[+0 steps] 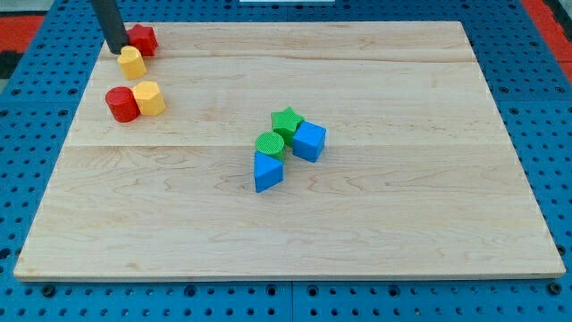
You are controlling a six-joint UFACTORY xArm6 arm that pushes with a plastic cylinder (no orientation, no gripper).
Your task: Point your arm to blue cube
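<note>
The blue cube sits near the middle of the wooden board, touching a green star block and beside a green cylinder. A blue triangular block lies just below the cylinder. My tip is at the board's top left corner, far to the left of the blue cube. It stands just left of a red block and right above a yellow block.
A red cylinder and a yellow block sit side by side at the left, below my tip. The board lies on a blue perforated table.
</note>
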